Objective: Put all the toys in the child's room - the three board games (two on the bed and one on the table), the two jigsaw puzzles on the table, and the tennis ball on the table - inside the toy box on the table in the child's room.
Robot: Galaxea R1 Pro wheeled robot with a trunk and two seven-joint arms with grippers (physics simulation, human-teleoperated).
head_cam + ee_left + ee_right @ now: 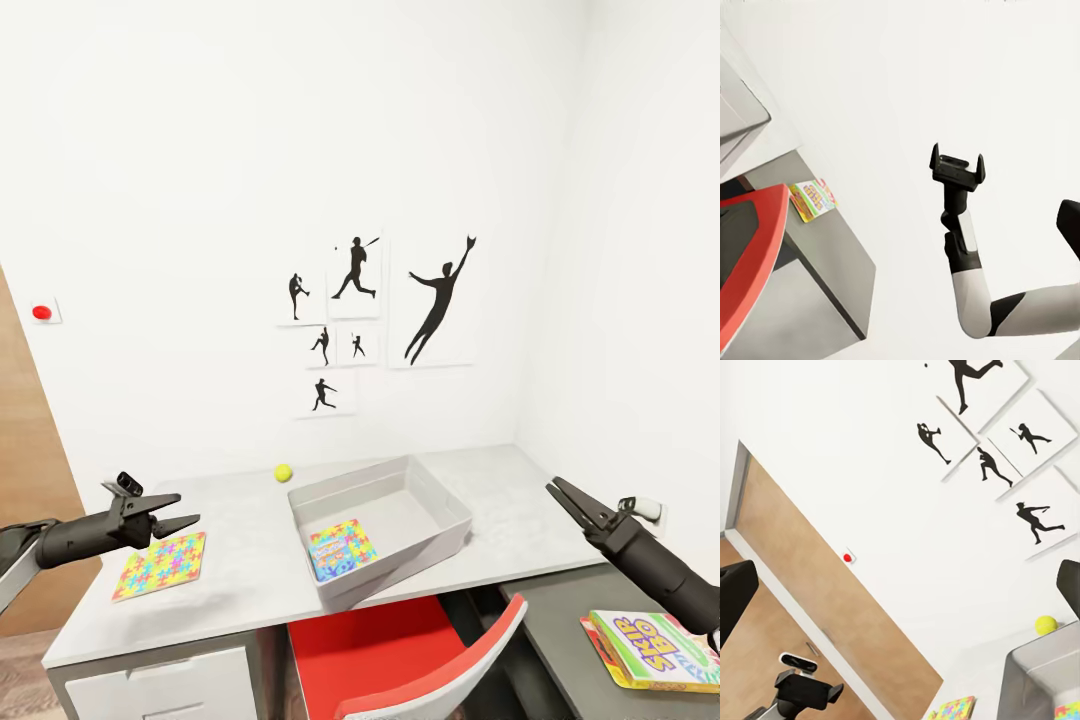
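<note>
Left hand (pixel 183 510): fingers parted, nothing between them; hovers just above the near-left part of the surface (pixel 240 580).
Right hand (pixel 562 497): fingers spread in a narrow V, empty; held above the right end of the surface.
Toy box (pixel 440 500): light grey bin with sloping walls, resting on the surface between the two hands, turned at an angle to the surface edge.
Jigsaw puzzle in box (pixel 342 549): multicoloured square slab lying flat on the box floor, at the corner nearest the left hand.
Jigsaw puzzle on surface (pixel 160 564): flat, directly below the left hand's fingertips, well apart from the right hand.
Tennis ball (pixel 283 472): yellow-green, on the surface beyond the left hand, near the far-left corner of the toy box, not touching it.
Board game (pixel 655 645): colourful printed box on a lower dark grey top, below and behind the right hand.
Red chair (pixel 420 660): pushed in under the surface, below the toy box.
Silhouette pictures (pixel 360 320): black sports figures on the white wall beyond both hands.
Red button (pixel 41 312): on the wall, above and beyond the left hand.
</note>
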